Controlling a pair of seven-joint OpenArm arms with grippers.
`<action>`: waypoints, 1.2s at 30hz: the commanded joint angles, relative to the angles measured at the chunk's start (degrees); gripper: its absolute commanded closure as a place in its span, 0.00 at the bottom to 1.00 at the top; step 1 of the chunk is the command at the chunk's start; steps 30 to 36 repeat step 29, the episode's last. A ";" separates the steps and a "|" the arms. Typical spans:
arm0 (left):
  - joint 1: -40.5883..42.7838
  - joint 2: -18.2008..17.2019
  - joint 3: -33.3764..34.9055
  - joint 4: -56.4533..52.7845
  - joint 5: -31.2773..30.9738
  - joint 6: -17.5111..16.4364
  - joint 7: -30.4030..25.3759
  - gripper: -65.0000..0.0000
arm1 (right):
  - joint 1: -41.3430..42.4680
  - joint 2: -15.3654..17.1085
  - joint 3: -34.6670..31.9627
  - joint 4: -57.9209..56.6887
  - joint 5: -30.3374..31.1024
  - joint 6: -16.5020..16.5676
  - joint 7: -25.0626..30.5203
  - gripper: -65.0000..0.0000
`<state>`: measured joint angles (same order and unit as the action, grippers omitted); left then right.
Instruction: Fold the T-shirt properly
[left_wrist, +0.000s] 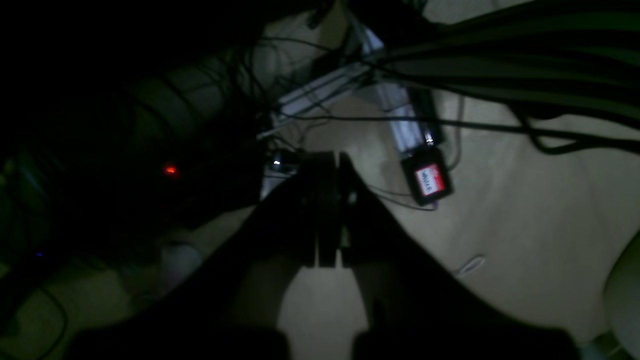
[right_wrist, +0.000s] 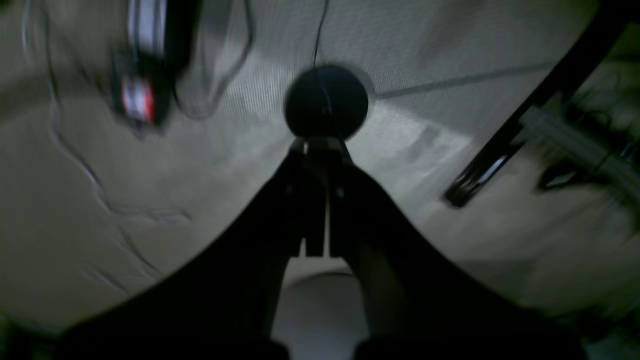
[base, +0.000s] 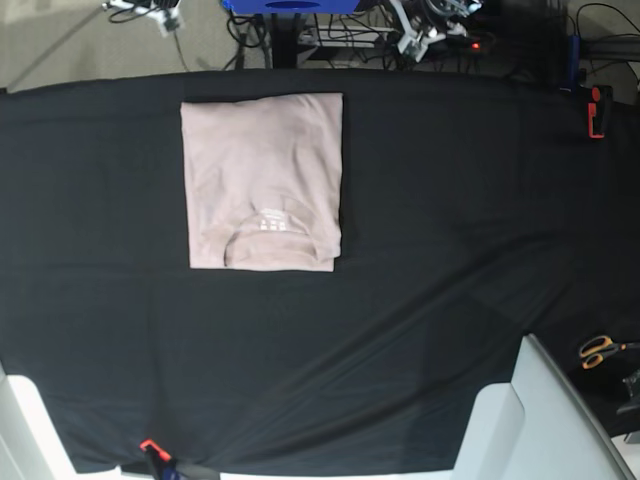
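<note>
The T-shirt (base: 262, 180) is pale pink and lies folded into a neat rectangle at the upper left of the black tablecloth (base: 440, 250). Its neck and white label face the near edge. Neither gripper is near it. In the left wrist view my left gripper (left_wrist: 334, 160) is shut with nothing between its fingers, over a beige floor with cables. My right gripper (right_wrist: 324, 150) is also shut and empty, and it points towards a dark round object (right_wrist: 326, 102). In the base view white arm parts show, at the bottom right (base: 520, 420) and bottom left (base: 15, 420), and my left gripper at the top edge, a little right of centre.
Orange-handled scissors (base: 600, 349) lie at the right edge. A red clamp (base: 594, 112) sits at the far right corner and an orange one (base: 150, 447) on the near edge. Cables, metal rails and a red-labelled black box (left_wrist: 429, 181) lie on the floor.
</note>
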<state>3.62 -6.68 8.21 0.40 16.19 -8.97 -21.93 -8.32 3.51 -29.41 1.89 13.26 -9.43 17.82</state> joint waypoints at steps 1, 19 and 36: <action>0.91 -0.40 0.10 0.17 0.21 -0.04 0.97 1.00 | -1.05 0.14 3.43 0.44 0.24 -0.28 -0.29 1.00; 2.40 -3.04 0.19 0.25 0.21 -0.04 2.20 1.00 | -5.79 -3.82 19.25 2.64 0.15 -0.28 -0.11 1.00; 1.97 -2.95 0.10 0.43 0.21 -0.04 2.20 1.00 | -3.68 -3.73 19.25 2.72 0.06 -0.28 -0.02 1.00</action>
